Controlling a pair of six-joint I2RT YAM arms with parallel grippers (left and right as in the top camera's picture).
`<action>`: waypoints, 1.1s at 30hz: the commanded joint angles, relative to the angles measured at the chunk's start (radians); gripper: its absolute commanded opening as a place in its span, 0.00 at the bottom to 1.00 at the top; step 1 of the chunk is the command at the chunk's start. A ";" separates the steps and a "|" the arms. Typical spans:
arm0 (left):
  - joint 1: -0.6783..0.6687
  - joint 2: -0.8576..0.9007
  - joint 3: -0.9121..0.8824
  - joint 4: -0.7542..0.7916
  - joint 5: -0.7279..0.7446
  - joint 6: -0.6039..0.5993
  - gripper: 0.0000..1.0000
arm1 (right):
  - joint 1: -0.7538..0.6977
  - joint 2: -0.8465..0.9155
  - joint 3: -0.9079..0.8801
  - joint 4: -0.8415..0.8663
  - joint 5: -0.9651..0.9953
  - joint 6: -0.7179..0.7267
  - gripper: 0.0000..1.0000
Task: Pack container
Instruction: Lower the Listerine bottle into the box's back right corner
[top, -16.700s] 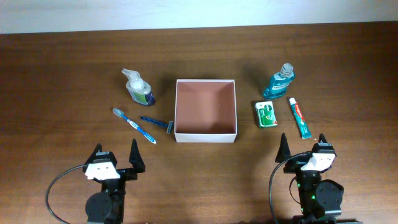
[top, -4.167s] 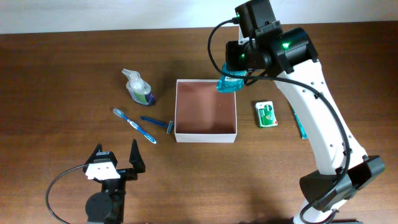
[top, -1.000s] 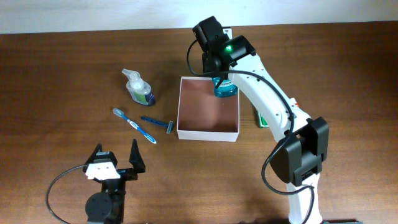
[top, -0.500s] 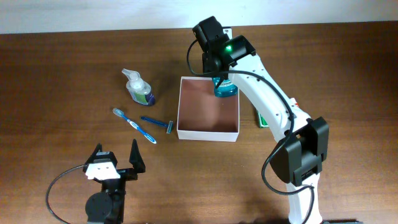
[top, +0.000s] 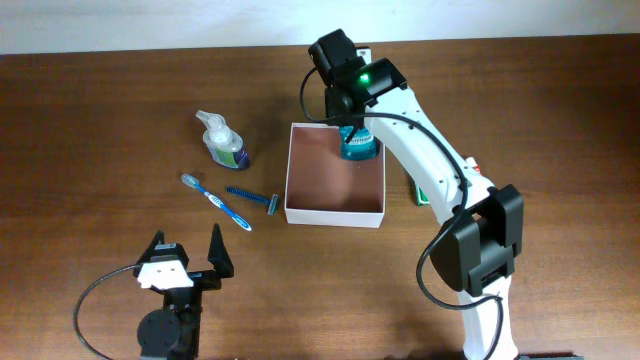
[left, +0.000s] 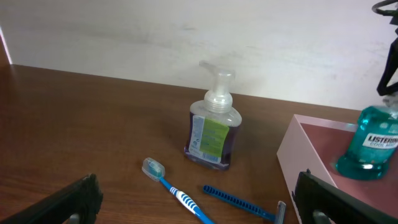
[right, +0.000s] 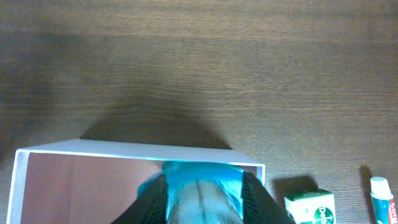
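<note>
The container (top: 335, 215) is a square, shallow white box with a reddish-brown inside, in the middle of the table. A teal mouthwash bottle (top: 357, 145) stands upright in its far right corner. My right gripper (top: 350, 120) hangs over the bottle. In the right wrist view its dark fingers (right: 158, 199) lie close along both sides of the bottle (right: 202, 186), above the container's far wall (right: 93, 150); I cannot make out a gap or a grip. My left gripper (top: 185, 250) rests open near the front left, holding nothing.
A soap pump bottle (top: 225, 142), a blue toothbrush (top: 215, 200) and a blue razor (top: 255, 198) lie left of the container. A small green packet (right: 310, 205) and a toothpaste tube (right: 380, 196) lie to its right, under the right arm.
The mouthwash bottle has moved from the table right of the container into the container's far right corner. The right arm has moved over to the container and the left arm is still.
</note>
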 joint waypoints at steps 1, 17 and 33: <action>-0.003 -0.003 -0.002 -0.003 0.007 0.016 0.99 | -0.006 0.001 0.023 0.005 0.031 0.008 0.36; -0.003 -0.003 -0.002 -0.003 0.007 0.016 0.99 | -0.007 -0.051 0.032 0.005 0.032 -0.003 0.61; -0.003 -0.003 -0.002 -0.003 0.007 0.016 0.99 | -0.082 -0.245 0.156 0.006 0.031 -0.003 0.68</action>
